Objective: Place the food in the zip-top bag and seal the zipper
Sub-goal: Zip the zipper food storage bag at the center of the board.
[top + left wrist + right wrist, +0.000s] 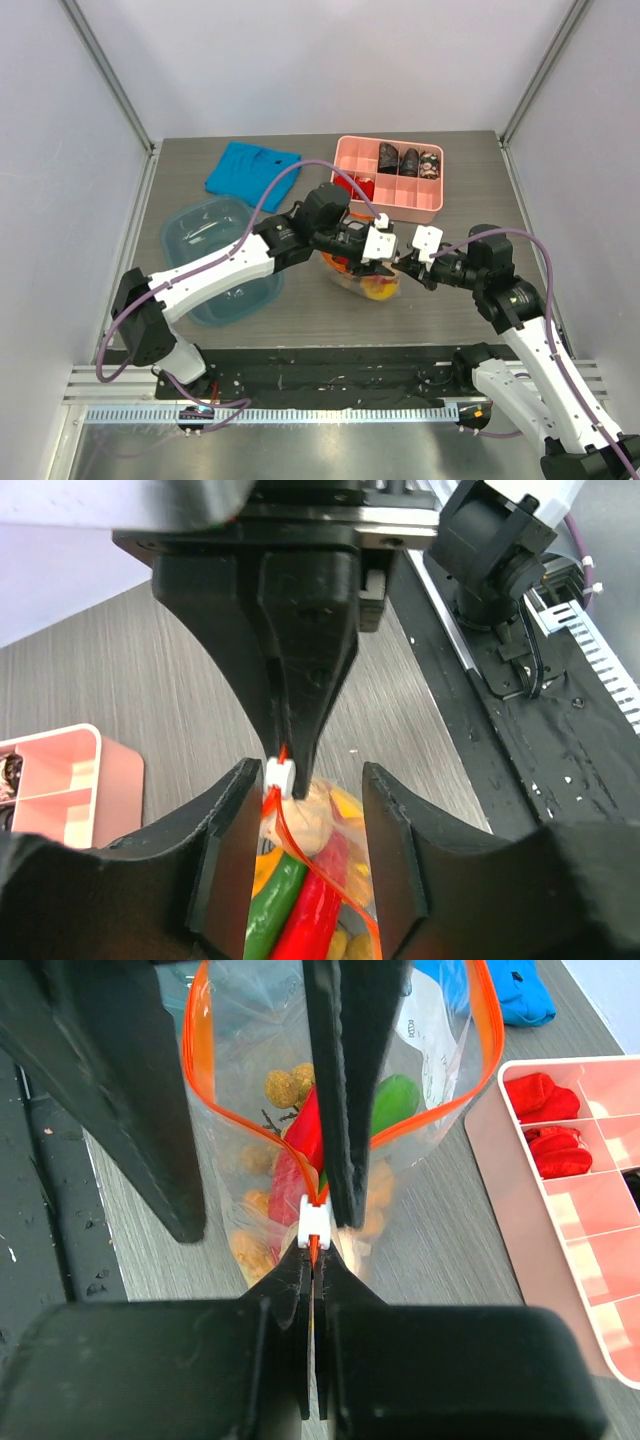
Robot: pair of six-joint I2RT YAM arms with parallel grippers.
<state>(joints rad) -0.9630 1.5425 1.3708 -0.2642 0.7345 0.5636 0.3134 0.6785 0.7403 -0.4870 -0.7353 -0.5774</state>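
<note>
The clear zip-top bag (365,285) lies mid-table, its mouth partly open. It holds the food: a red chili (315,905), a green vegetable (268,910), a beige garlic bulb (305,822), and yellow and orange pieces (282,1085). My right gripper (313,1257) is shut on the end of the red-orange zipper, just behind the white slider (313,1218). It also shows in the top view (408,265). My left gripper (310,792) is open with the bag's slider end between its fingers. In the top view (372,262) it hangs over the bag.
A pink divided box (392,205) with dark and red items stands behind the bag. A teal tub (180,225) sits at the left under my left arm. A blue cloth (250,168) lies at the back left. A black mat (330,375) lines the near edge.
</note>
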